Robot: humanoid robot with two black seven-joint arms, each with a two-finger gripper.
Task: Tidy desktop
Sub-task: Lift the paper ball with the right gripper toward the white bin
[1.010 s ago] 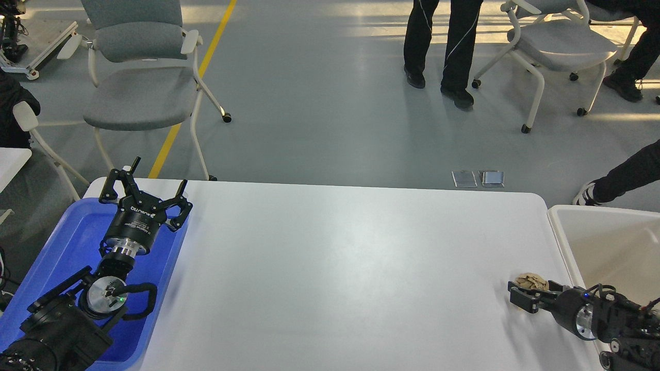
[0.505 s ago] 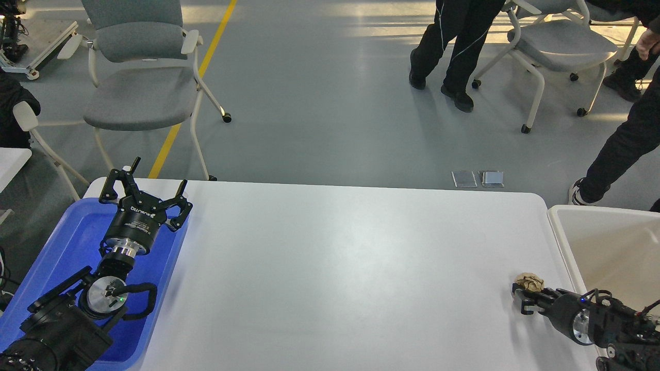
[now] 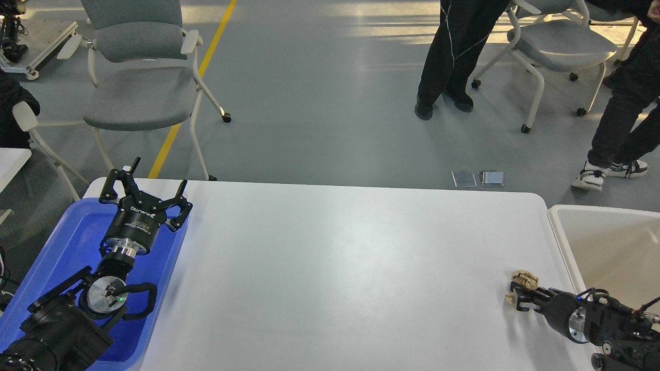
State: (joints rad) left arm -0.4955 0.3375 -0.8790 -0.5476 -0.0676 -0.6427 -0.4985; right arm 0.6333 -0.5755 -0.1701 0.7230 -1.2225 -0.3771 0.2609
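The white desktop (image 3: 340, 268) fills the middle of the head view. A crumpled brown paper wad (image 3: 524, 280) lies near its right edge. My right gripper (image 3: 517, 299) comes in from the lower right, and its dark fingers are closed around the wad, which sticks out above and to the left of them. My left gripper (image 3: 146, 191) is open and empty. It hovers over the far end of the blue tray (image 3: 77, 237) at the desktop's left edge.
A cream-coloured bin (image 3: 608, 247) stands just right of the desktop, beside my right arm. Grey chairs (image 3: 139, 77) and standing people (image 3: 454, 51) are on the floor beyond the far edge.
My right gripper has drawn its fingers together on the paper wad, which shifted slightly left and deformed. My left arm has not moved. The people behind have walked.
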